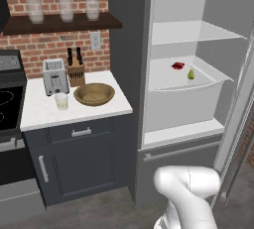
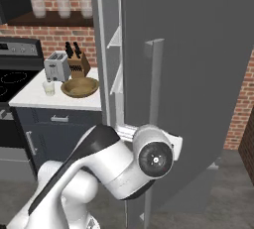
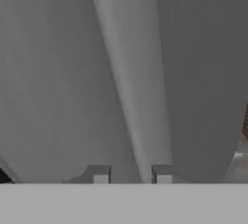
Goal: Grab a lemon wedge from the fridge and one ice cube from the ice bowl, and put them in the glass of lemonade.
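The fridge point(image 1: 173, 109) stands open, showing white shelves. On its middle shelf lies the tiny yellow-green lemon wedge point(image 1: 190, 75). The brown wooden ice bowl point(image 1: 94, 94) point(image 2: 80, 87) sits on the white counter, with the short glass of lemonade point(image 1: 61, 101) point(image 2: 48, 88) just to its left. The open fridge door point(image 2: 198, 74) carries a long pale bar handle point(image 2: 155, 99) point(image 3: 131, 72). My gripper point(image 3: 131, 174) is close against the door with its fingertips a narrow gap apart. The bar runs down behind the right fingertip point(image 3: 162, 174). I cannot tell whether they hold it.
A small flat red item point(image 1: 178, 65) lies left of the wedge. A toaster point(image 1: 54, 76) and knife block point(image 1: 76, 72) stand behind the bowl. Three tall frosted glasses point(image 1: 64, 2) sit on a wall shelf. A stove point(image 1: 7, 104) borders the counter's left.
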You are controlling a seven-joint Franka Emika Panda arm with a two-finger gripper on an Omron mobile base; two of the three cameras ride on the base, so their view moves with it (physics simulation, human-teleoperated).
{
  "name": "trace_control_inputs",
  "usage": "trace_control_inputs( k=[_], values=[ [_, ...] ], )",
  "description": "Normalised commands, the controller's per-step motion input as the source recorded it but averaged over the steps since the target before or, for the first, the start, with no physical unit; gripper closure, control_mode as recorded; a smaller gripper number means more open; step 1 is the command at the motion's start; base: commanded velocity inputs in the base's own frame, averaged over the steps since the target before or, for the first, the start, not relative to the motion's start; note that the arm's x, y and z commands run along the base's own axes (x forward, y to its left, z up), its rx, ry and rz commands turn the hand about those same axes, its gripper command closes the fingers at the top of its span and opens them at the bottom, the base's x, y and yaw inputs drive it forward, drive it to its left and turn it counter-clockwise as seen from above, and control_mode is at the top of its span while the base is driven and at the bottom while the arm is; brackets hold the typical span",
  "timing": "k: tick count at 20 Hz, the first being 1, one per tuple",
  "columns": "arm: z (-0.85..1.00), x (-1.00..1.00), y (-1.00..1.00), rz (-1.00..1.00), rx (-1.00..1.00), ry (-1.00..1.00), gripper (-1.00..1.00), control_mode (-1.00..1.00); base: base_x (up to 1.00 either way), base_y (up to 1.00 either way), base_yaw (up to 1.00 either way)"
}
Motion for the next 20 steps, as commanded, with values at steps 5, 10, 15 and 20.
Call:
trace_control_inputs(
  k=[5,10,15,20],
  values=[
    [0.54,-0.22,0.78,0.0,-0.23,0.0,-1.0,-1.0,0.0,0.0,0.0],
    [0.66,-0.11,1.0,-0.05,-0.36,0.0,-1.0,-1.0,0.0,0.0,0.0],
    [0.69,-0.29,0.87,-0.09,-0.39,0.01,-1.0,-1.0,0.0,0.0,0.0],
    [0.54,-0.29,0.87,-0.11,-0.43,0.14,-1.0,-1.0,0.0,0.0,0.0]
  ],
)
